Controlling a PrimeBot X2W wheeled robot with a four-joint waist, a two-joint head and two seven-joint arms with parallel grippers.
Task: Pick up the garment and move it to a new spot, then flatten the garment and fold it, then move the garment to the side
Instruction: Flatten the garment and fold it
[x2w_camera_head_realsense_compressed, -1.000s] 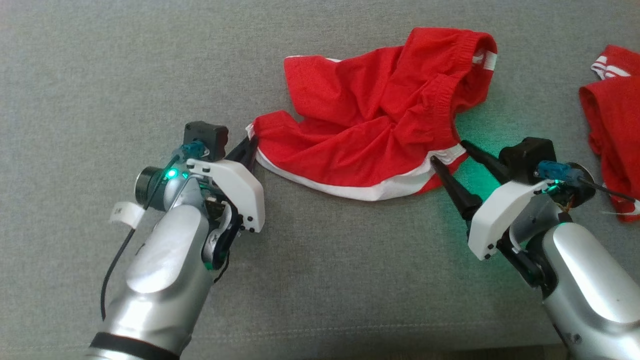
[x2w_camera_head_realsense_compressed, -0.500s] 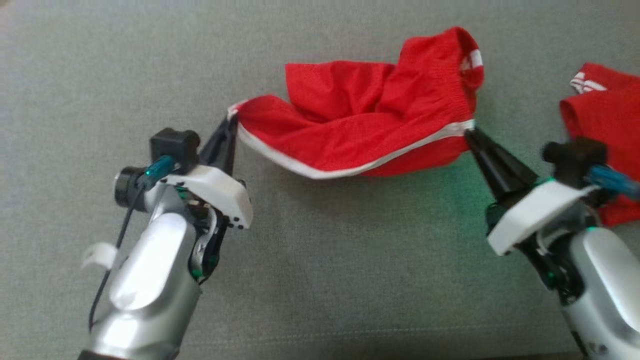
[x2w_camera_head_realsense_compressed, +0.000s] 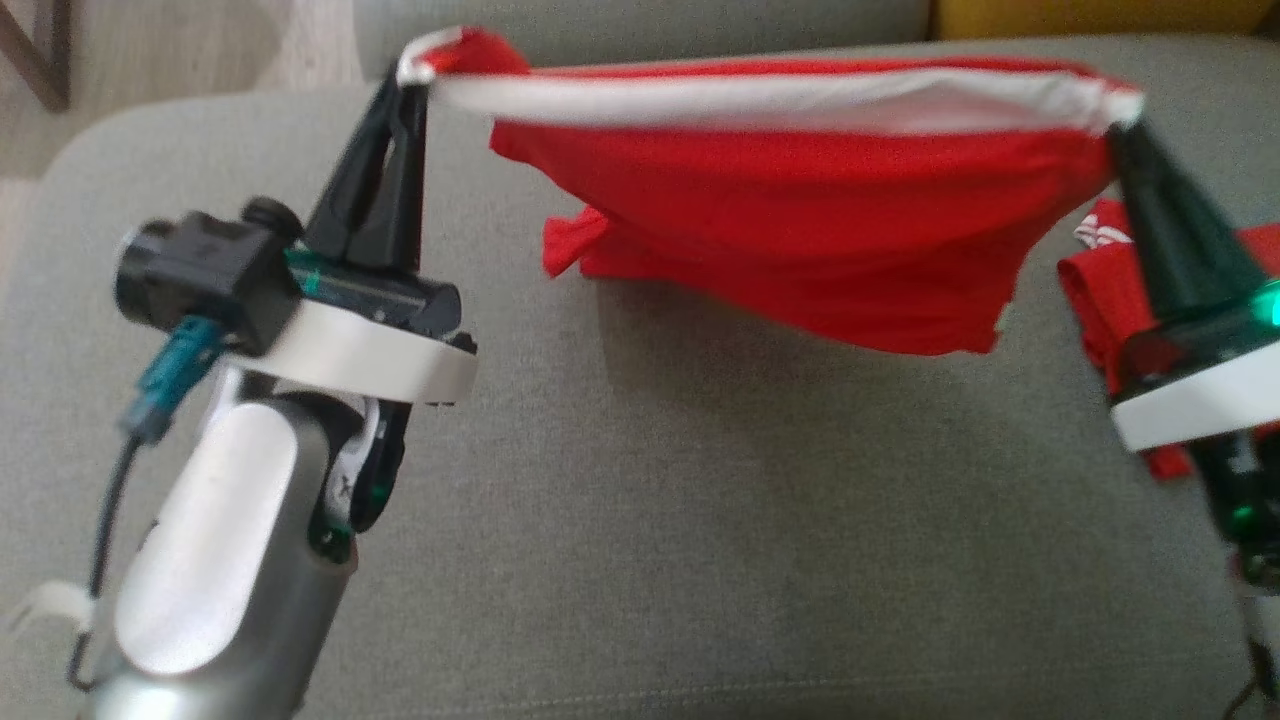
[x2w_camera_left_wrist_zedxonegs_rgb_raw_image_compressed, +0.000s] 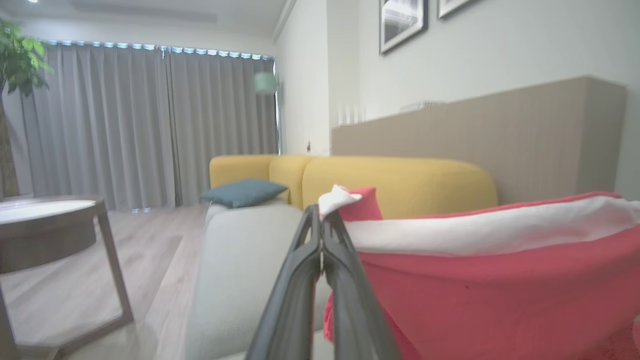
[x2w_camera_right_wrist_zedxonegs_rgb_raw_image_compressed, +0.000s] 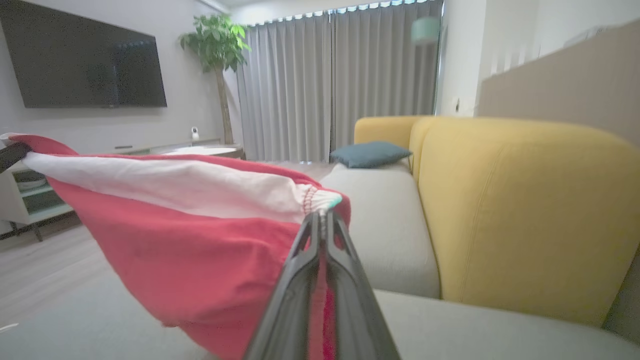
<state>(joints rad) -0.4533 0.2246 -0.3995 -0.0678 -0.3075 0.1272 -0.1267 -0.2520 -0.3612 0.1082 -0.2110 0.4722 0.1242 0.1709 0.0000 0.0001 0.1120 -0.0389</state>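
Note:
The garment (x2w_camera_head_realsense_compressed: 820, 230) is a red pair of shorts with a white side stripe, hanging in the air above the grey sofa seat (x2w_camera_head_realsense_compressed: 640, 520). Its white side stripe is stretched taut between both grippers. My left gripper (x2w_camera_head_realsense_compressed: 408, 85) is shut on the stripe's left end, and the left wrist view shows the white corner pinched at that gripper (x2w_camera_left_wrist_zedxonegs_rgb_raw_image_compressed: 322, 222). My right gripper (x2w_camera_head_realsense_compressed: 1122, 125) is shut on the waistband at the stripe's right end; the right wrist view shows the garment (x2w_camera_right_wrist_zedxonegs_rgb_raw_image_compressed: 190, 250) hanging left of that gripper (x2w_camera_right_wrist_zedxonegs_rgb_raw_image_compressed: 322, 216).
Another red garment (x2w_camera_head_realsense_compressed: 1110, 290) with white stripes lies on the seat at the right, partly behind my right gripper. A yellow sofa section (x2w_camera_right_wrist_zedxonegs_rgb_raw_image_compressed: 520, 210) and a blue cushion (x2w_camera_right_wrist_zedxonegs_rgb_raw_image_compressed: 369, 152) stand beyond. A wooden side table (x2w_camera_left_wrist_zedxonegs_rgb_raw_image_compressed: 55, 250) stands on the floor to the left.
My right gripper closed on the waistband at the end of the side stripe. Both arms then raised the garment off the seat and pulled its side stripe straight. The head camera tilted up.

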